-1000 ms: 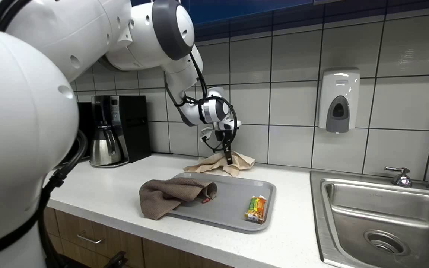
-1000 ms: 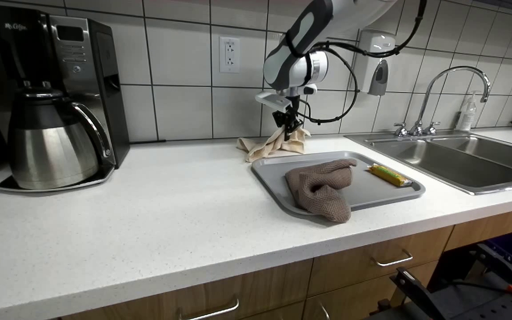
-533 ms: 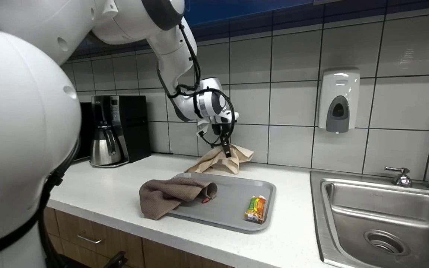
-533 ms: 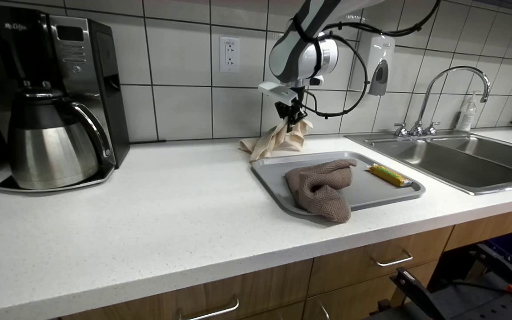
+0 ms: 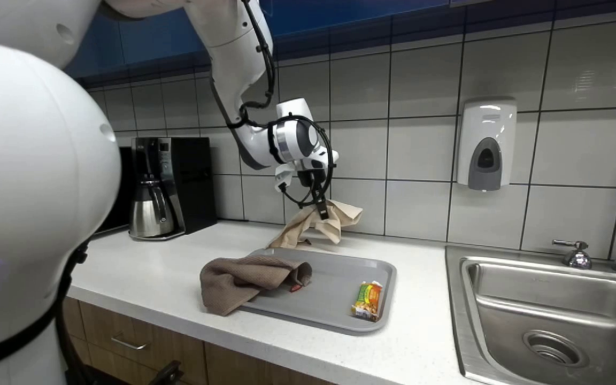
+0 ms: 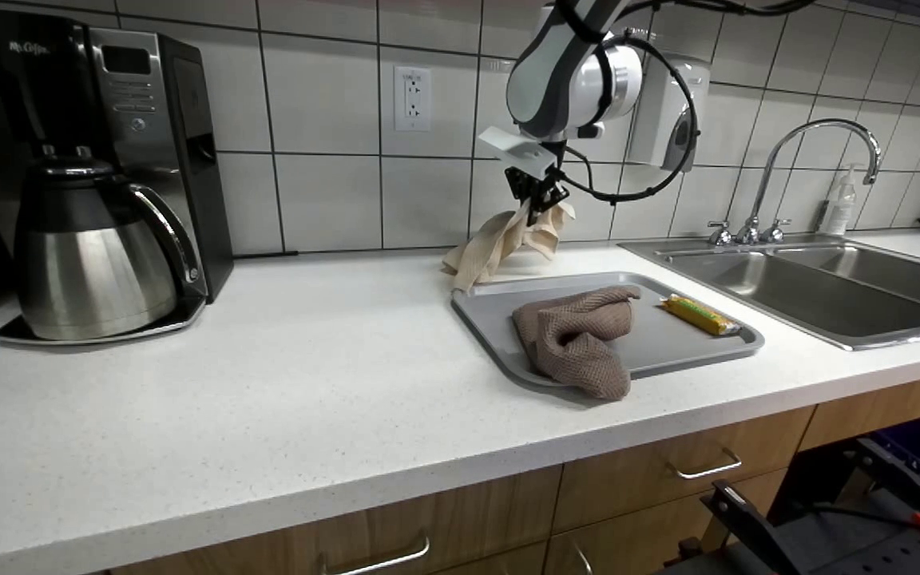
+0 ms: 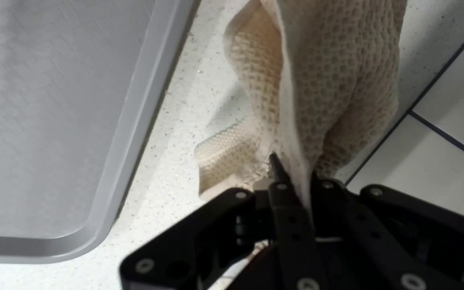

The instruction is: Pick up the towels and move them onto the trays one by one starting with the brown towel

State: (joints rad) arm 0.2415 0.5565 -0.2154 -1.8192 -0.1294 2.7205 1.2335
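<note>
Beige towel (image 7: 336, 68): upper middle in both exterior views, upper right in the wrist view, pinched between jaws. Waffle-dimpled cloth, tan to cream, darker in the creases; deep loose folds, thin pale hem straight down to the jaws, small flap out to the lower left of it. Bunched at the grip, partly raised, draped tent-like, left end down at the far rim of the grey tray (image 5: 321, 310), contact with it unclear. Jaws pressed together on the cloth, aimed down; white arm (image 5: 233, 59) above. Brown towel (image 5: 249, 278), also waffle-textured, rumpled, on the tray and partly out past the rim over the white tabletop (image 5: 415, 342). Wrapped bar (image 5: 368, 301), yellow, green and orange, right part of tray; small red item (image 5: 296, 287) by brown towel's right end in an exterior view. Coffee maker (image 6: 140, 128) at left, sink (image 5: 455, 299) at right, tiled wall (image 6: 324, 200) behind.
</note>
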